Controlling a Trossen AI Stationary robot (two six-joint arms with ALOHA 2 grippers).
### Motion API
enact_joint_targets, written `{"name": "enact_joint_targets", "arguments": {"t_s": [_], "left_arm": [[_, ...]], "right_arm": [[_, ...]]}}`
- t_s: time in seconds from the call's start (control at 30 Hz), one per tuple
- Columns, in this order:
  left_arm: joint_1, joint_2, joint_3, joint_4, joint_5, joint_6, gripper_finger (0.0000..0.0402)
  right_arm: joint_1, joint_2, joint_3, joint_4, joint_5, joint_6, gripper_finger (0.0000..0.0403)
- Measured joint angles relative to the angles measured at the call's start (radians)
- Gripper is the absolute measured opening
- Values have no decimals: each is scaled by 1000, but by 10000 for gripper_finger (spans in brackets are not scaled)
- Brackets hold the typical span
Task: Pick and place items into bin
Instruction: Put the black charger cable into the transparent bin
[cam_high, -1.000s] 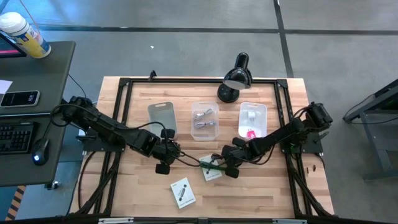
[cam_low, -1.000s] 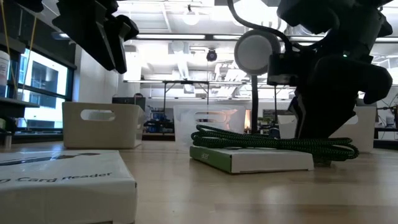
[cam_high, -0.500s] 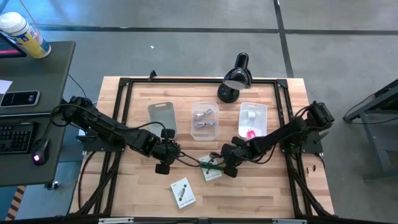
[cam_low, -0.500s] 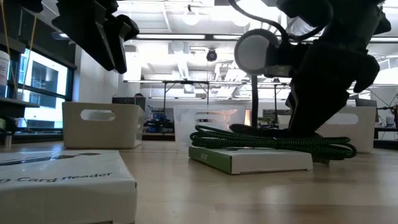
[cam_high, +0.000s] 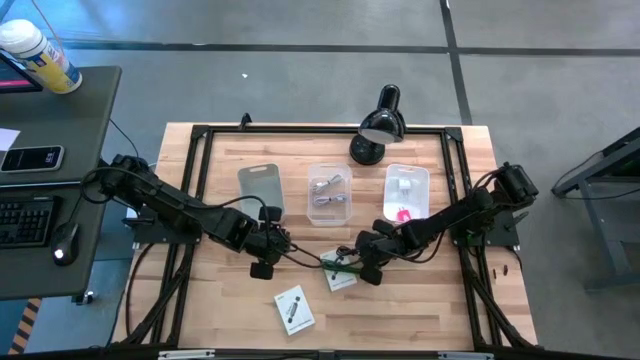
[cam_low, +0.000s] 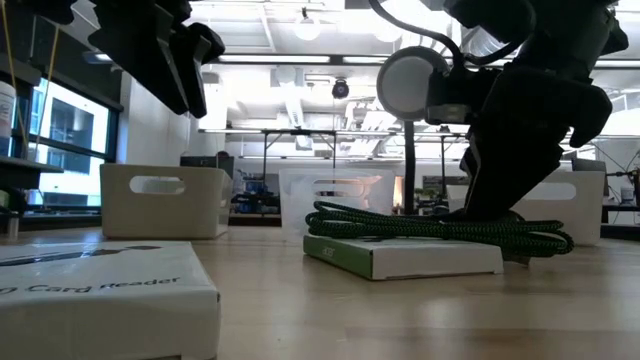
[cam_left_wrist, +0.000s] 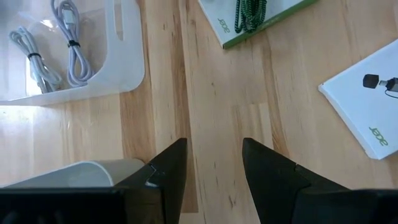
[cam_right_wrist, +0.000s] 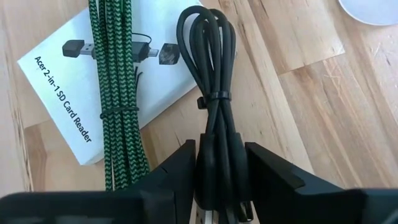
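- Right gripper (cam_right_wrist: 221, 186) low over the table's middle front, fingers either side of a bundled black cable (cam_right_wrist: 214, 93); snug against it, but whether gripping or letting go: cannot tell.
- Black cable lying beside a braided green-and-black cord (cam_right_wrist: 115, 87), both partly on a white card-reader box with a green edge (cam_right_wrist: 62, 93).
- Same box and cord in the low view, resting on the wooden table (cam_low: 400, 310); cord (cam_low: 440, 228) coiled on top of the box (cam_low: 405, 257).
- Left gripper (cam_left_wrist: 211, 174) hovering just left of centre, fingers parted, nothing between them.
- Done so far: middle clear bin (cam_high: 330, 193) holding pale coiled cables (cam_left_wrist: 56, 50); right bin (cam_high: 406, 192) holding a white block and a pink piece.
- Left grey bin (cam_high: 260, 187): contents not made out.
- Left to do, by judgement: black cable, green cord, box beneath them, and a second white card-reader box (cam_high: 293, 309) near the front edge.
- Estimate: roughly mid-task, four items out.
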Motion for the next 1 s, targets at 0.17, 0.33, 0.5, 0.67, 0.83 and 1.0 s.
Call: {"name": "enact_joint_targets", "arguments": {"t_s": [0.17,0.33,0.5,0.67,0.83,1.0], "left_arm": [[0,0,0,0,-1,6,143],[0,0,0,0,-4,6,143],[0,0,0,0,-6,-1,143],[0,0,0,1,-6,-1,143],[0,0,0,0,-12,-2,143],[0,0,0,0,-27,-1,143]], "right_arm": [[0,0,0,0,0,0,110],[0,0,0,1,-1,0,104],[2,-4,1,16,-11,1,107],[2,-27,1,16,-14,1,104],[2,-84,1,14,-12,-3,107],[2,-175,1,14,19,-4,104]]}}
